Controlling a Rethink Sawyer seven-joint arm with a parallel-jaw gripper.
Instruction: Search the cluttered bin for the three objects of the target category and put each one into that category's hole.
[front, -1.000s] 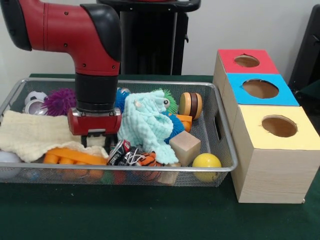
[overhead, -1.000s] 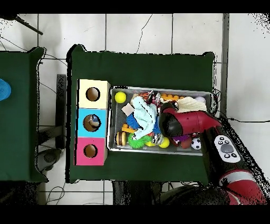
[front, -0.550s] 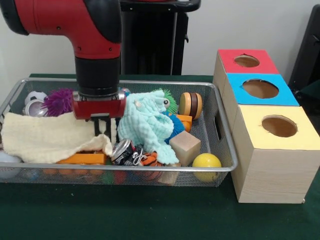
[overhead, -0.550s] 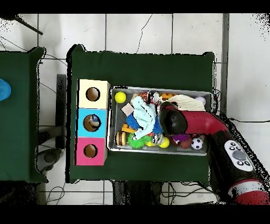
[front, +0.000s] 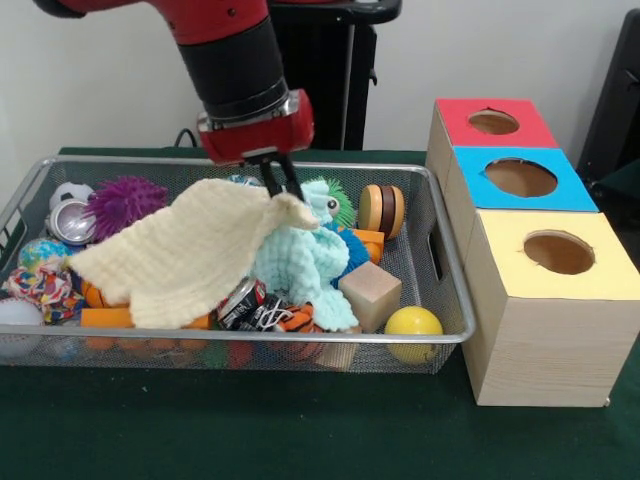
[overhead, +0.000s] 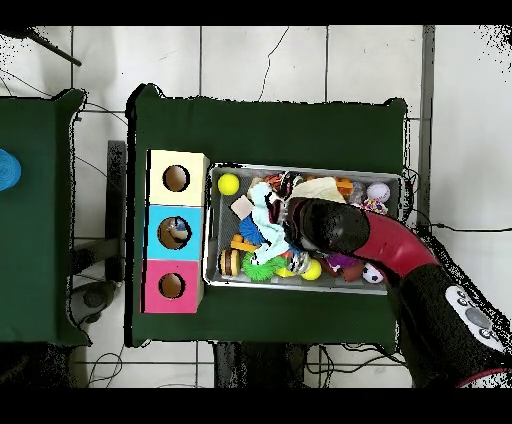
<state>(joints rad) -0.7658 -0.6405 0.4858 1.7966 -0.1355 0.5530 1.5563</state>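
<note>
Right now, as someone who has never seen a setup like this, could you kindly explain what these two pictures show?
A red and black robot arm works over a wire mesh bin full of toys. One picture faces the robot across the table; the other looks straight down. The gripper is shut on a pale yellow cloth, lifting one corner. Beneath lie a mint green cloth, a wooden cube, a yellow ball and a purple spiky ball. Beside the bin stands a wooden box with red, blue and yellow holed tops.

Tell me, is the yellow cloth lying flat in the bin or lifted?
Lifted: the gripper pinches one corner of the yellow cloth, which drapes down.
</note>
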